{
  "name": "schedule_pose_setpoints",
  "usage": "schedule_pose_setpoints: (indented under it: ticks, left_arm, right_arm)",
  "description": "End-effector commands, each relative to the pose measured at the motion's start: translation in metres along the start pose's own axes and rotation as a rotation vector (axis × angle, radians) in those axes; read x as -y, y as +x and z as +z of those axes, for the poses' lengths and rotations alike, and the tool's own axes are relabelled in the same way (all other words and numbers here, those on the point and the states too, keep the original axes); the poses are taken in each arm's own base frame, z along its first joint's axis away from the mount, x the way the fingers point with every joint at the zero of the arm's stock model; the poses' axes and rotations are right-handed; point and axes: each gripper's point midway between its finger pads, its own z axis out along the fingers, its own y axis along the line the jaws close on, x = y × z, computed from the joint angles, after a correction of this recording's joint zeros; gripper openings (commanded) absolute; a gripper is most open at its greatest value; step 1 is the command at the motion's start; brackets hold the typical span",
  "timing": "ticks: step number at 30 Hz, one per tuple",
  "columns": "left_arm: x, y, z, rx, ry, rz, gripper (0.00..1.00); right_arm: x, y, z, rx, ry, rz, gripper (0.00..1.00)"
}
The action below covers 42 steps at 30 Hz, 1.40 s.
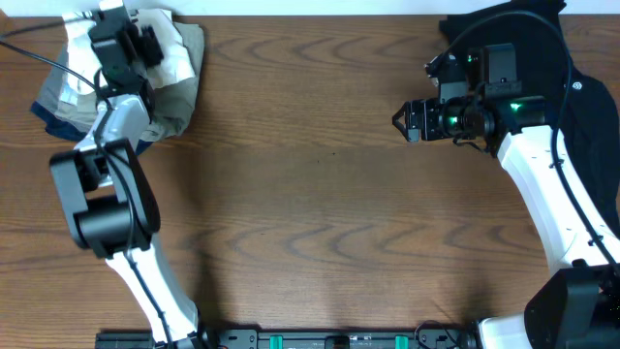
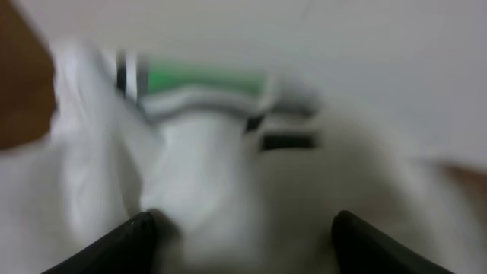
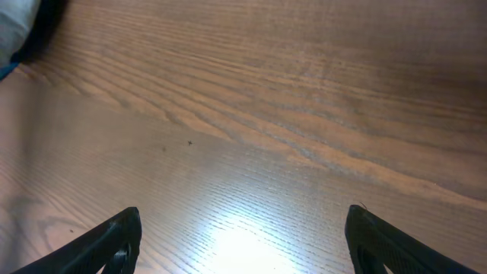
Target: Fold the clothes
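The white T-shirt lies crumpled on a pile of clothes at the table's far left corner. In the left wrist view it fills the blurred frame, with its green-and-black graphic near the top. My left gripper is over the shirt, its fingers part open, with cloth between and below them. My right gripper hangs open and empty over bare wood at the right.
Under the shirt is a stack of khaki and navy clothes. A black garment lies at the far right corner behind my right arm. The wooden table spans the middle.
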Motion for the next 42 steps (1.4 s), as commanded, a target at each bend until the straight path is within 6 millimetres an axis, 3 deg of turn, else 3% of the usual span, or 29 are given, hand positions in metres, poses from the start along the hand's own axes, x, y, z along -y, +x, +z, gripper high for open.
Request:
schedule_pose_setpoints:
  ticks: [1, 6, 10, 14, 17, 21, 26, 30, 34, 42]
  left_arm:
    - [-0.033, 0.031, 0.013, -0.067, -0.113, 0.037, 0.79]
    - [-0.044, 0.091, 0.02, -0.238, -0.128, 0.052, 0.85]
    - [-0.047, 0.096, 0.016, -0.27, -0.131, 0.054, 0.87]
    - [-0.047, 0.067, 0.004, -0.232, -0.131, 0.044, 0.88]
    - [-0.046, 0.019, -0.017, -0.157, -0.129, 0.029, 0.91]
    - [-0.047, -0.051, -0.064, -0.054, -0.125, 0.017, 0.97]
    - [-0.051, -0.111, -0.125, 0.034, -0.124, 0.004, 0.98]
    - [-0.055, -0.133, -0.166, 0.05, -0.124, -0.002, 0.98]
    - [-0.057, -0.137, -0.191, 0.03, -0.126, 0.002, 0.98]
    - [-0.058, -0.137, -0.197, 0.023, -0.125, 0.002, 0.98]
  right_arm:
    - [-0.001, 0.007, 0.007, -0.024, -0.007, -0.018, 0.84]
    - [-0.002, 0.004, 0.007, -0.011, -0.008, -0.023, 0.84]
    - [-0.002, 0.003, 0.007, -0.009, -0.008, -0.024, 0.84]
    - [-0.002, 0.002, 0.007, -0.002, -0.009, -0.027, 0.86]
    - [-0.002, -0.004, 0.007, 0.022, -0.009, -0.05, 0.96]
    - [-0.002, -0.02, 0.005, 0.085, -0.009, -0.086, 0.99]
    - [0.003, -0.044, 0.0, 0.18, 0.001, -0.136, 0.99]
    - [0.005, -0.061, -0.006, 0.252, 0.023, -0.229, 0.99]
    - [0.006, -0.08, -0.024, 0.327, 0.081, -0.264, 0.99]
    - [-0.036, -0.117, -0.102, 0.557, 0.058, -0.339, 0.99]
